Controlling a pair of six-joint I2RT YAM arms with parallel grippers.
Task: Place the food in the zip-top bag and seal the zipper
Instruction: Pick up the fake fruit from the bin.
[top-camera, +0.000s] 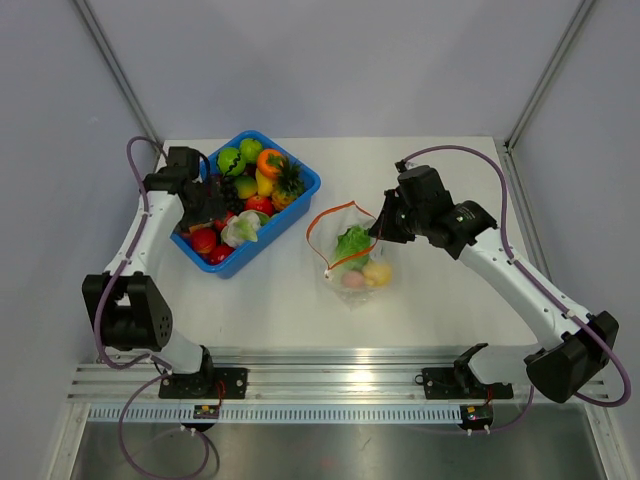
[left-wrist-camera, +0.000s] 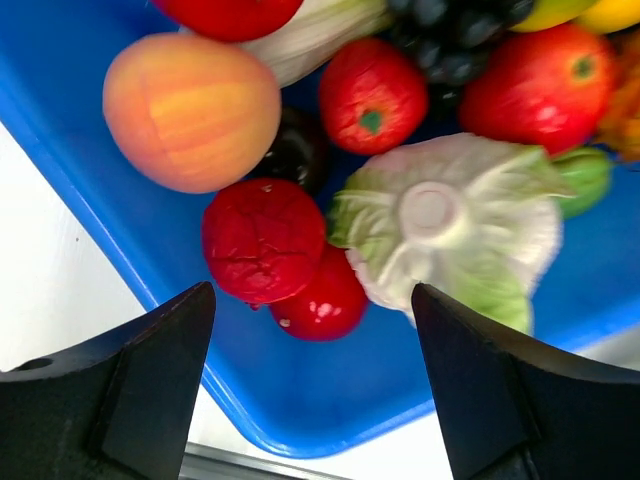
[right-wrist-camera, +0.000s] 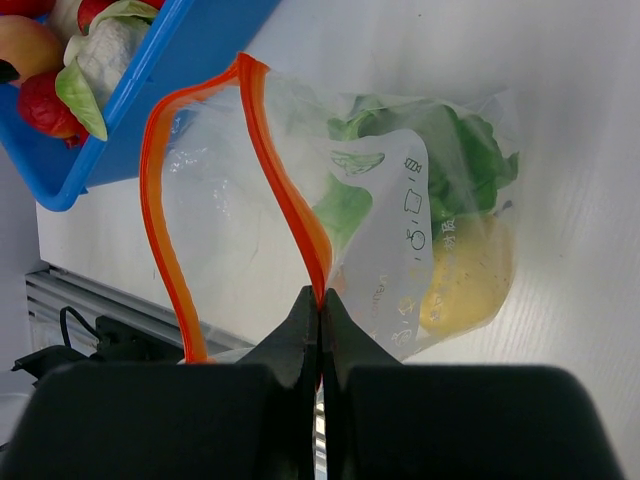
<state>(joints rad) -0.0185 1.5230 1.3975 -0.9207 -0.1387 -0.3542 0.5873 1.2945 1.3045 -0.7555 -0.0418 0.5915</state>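
Note:
The clear zip-top bag (top-camera: 352, 255) (right-wrist-camera: 400, 250) lies mid-table with its mouth gaping. Inside it are a green lettuce (right-wrist-camera: 455, 150) and a yellow piece (right-wrist-camera: 470, 275). My right gripper (top-camera: 377, 232) (right-wrist-camera: 320, 300) is shut on the orange zipper (right-wrist-camera: 290, 205) strip at the bag's rim. The rest of the food fills the blue bin (top-camera: 300, 190). My left gripper (top-camera: 215, 212) (left-wrist-camera: 313, 300) hangs open over the bin's near corner, above two red pieces (left-wrist-camera: 265, 238) and a pale cabbage (left-wrist-camera: 450, 225), holding nothing.
In the blue bin (left-wrist-camera: 300, 400) lie a peach (left-wrist-camera: 190, 110), tomatoes (left-wrist-camera: 375, 95), dark grapes (left-wrist-camera: 450, 40) and more fruit. Grey walls stand left, right and behind. A metal rail (top-camera: 330, 385) with the arm bases runs along the near edge.

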